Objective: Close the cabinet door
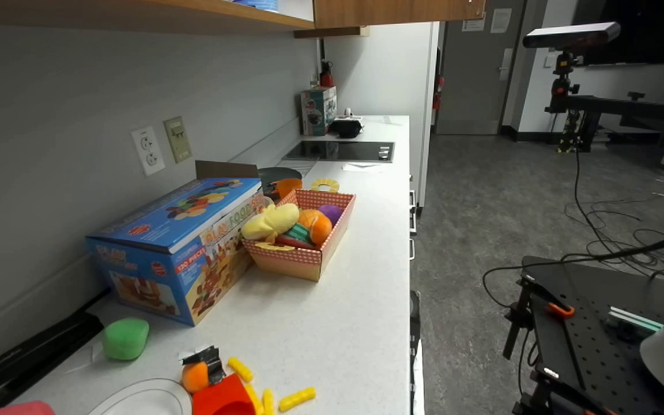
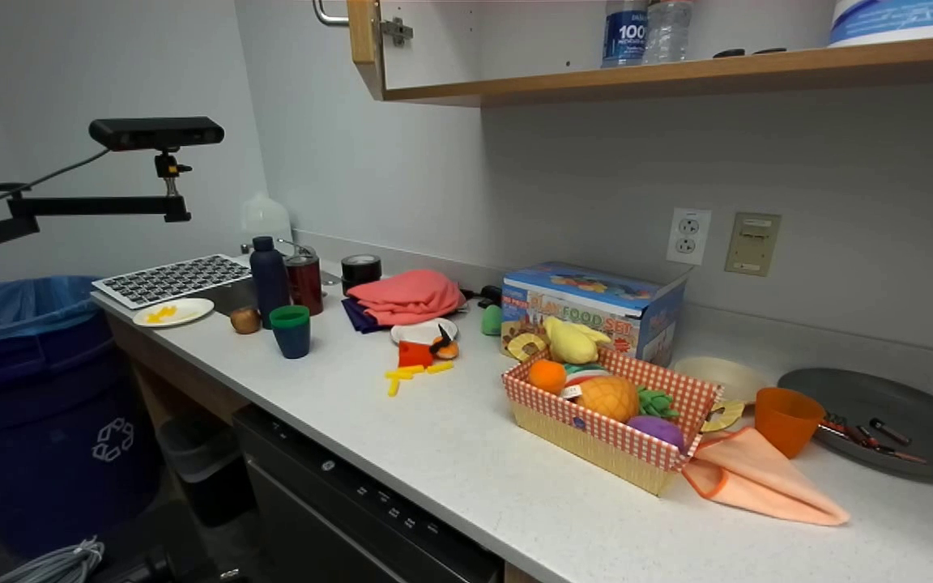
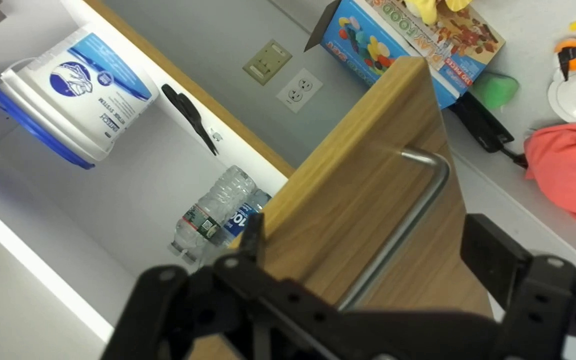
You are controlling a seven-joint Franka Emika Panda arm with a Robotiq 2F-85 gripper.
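- The door (image 3: 363, 200) of the cabinet (image 3: 123, 215) is found standing open; in the wrist view it is seen just before the gripper (image 3: 368, 242).
- The jaws are spread widely apart, and nothing is held by them.
- The handle (image 3: 404, 230) of the door is seen between the jaws; whether the door is touched by them cannot be told.
- Inside the cabinet, a white tub (image 3: 95, 95), a black tool (image 3: 188, 110) and two bottles (image 3: 213, 200) are contained; the bottles are placed nearer this door than the tub.
- In both exterior views, the cabinet is seen above the desk (image 2: 434, 437).
- On the desk, a basket (image 2: 588, 449) is filled with toy fruits (image 2: 608, 397), and just beside it a box (image 2: 572, 312) is placed.
- In an exterior view, a pink cloth (image 2: 408, 293), a flask (image 2: 270, 279) and a blue cup (image 2: 292, 338) are seen farther along the desk; an orange cup (image 2: 786, 421) is stood beside a grey dish (image 2: 855, 389).
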